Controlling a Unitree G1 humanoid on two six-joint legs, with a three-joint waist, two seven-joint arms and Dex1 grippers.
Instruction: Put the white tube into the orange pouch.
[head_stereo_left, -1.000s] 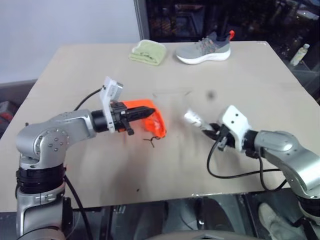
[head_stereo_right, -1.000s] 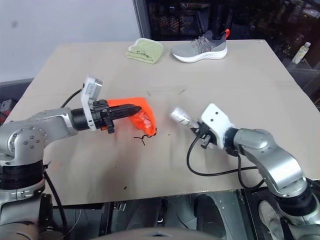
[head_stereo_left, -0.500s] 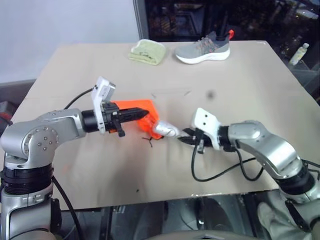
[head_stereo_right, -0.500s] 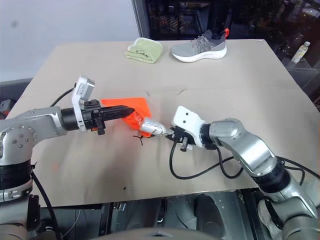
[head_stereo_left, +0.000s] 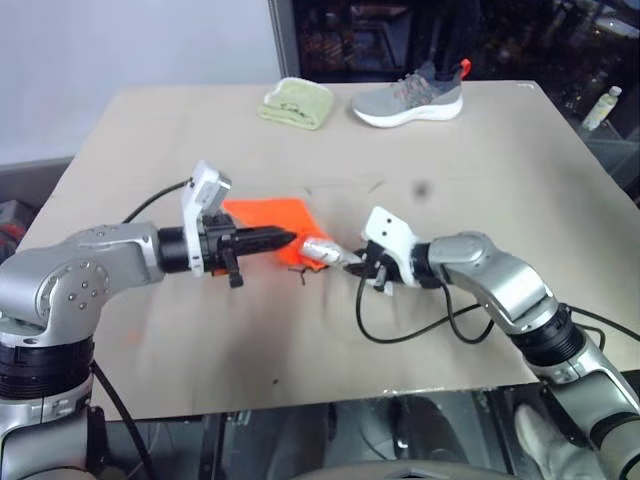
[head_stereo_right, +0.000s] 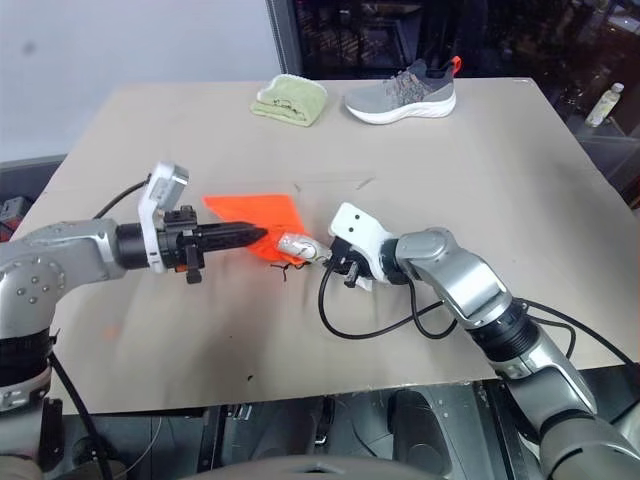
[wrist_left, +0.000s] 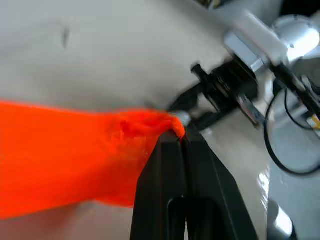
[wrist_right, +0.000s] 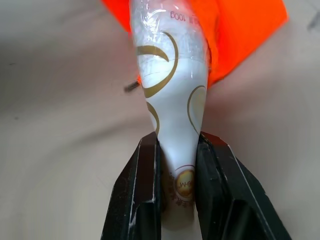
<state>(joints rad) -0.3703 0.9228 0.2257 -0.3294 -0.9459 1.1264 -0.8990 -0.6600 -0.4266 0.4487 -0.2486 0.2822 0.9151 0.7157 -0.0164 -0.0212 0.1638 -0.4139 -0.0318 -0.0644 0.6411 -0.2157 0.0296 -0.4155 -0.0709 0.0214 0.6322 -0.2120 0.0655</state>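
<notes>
1. Gripping the white tube (wrist_right: 172, 95) by its flattened, crimped end, the right end effector (head_stereo_left: 358, 268) has both black fingers (wrist_right: 142, 195) pressed against the tube's sides.
2. The tube's far end reaches the mouth of the orange pouch (head_stereo_left: 268, 218); whether it is already inside cannot be told.
3. The left end effector (head_stereo_left: 288, 239) is clenched on the pouch's edge, with orange fabric bunched at its fingertips.
4. The pouch lies flat near the middle of the surface (head_stereo_left: 480, 160), slightly toward its left edge, with a thin black cord (head_stereo_left: 302, 273) trailing just beside it.
5. Near the far edge of the surface sit a folded light-green cloth (head_stereo_left: 296, 103) and a grey shoe (head_stereo_left: 410, 98), both well apart from the pouch.
</notes>
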